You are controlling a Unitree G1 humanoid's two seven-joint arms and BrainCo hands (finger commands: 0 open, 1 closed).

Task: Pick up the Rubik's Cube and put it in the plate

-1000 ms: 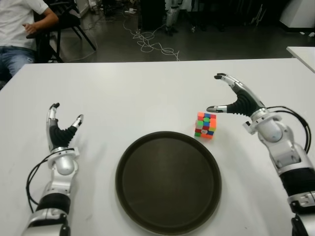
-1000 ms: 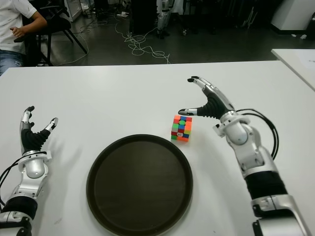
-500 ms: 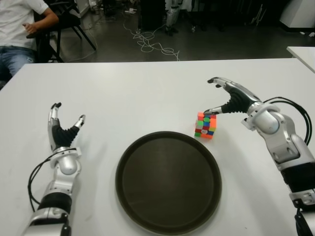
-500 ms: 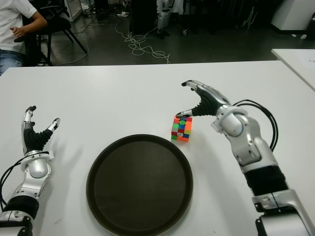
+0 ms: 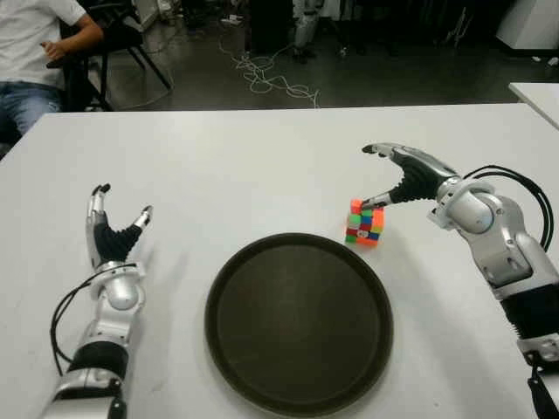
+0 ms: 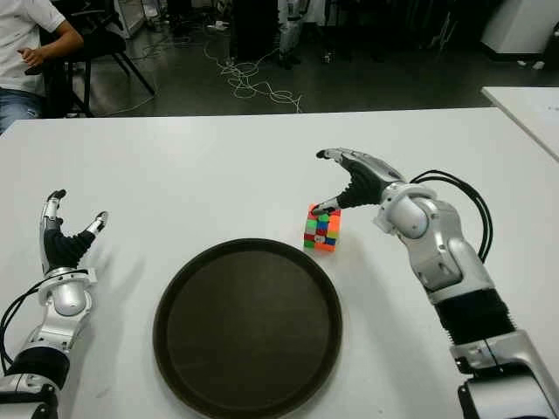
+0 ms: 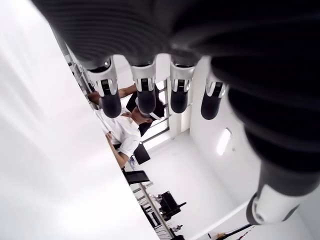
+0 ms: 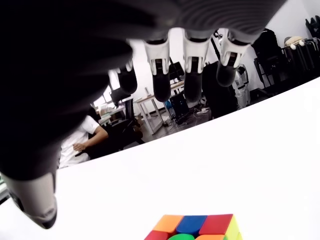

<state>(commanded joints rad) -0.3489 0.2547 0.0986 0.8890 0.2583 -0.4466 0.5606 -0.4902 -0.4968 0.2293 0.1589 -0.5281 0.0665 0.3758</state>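
- Our right hand (image 5: 397, 177) hovers over the Rubik's Cube (image 5: 365, 222), fingers spread and holding nothing; the thumb tip reaches down close to the cube's top edge, while the four fingers (image 8: 192, 59) arch above it.
- The Rubik's Cube sits on the white tabletop (image 5: 262, 166), toward its right edge, just beside the far right rim of the plate (image 5: 299, 323).
- The dark round plate lies near the tabletop's near edge, in the middle, with nothing in it.
- Our left hand (image 5: 112, 231) shows near the tabletop's left edge, fingers spread upward, holding nothing.
- We judge the risk to be this: a lopsided closing of the fingers could push the cube aside, tip it against the plate's rim, or let it slip out during the lift.
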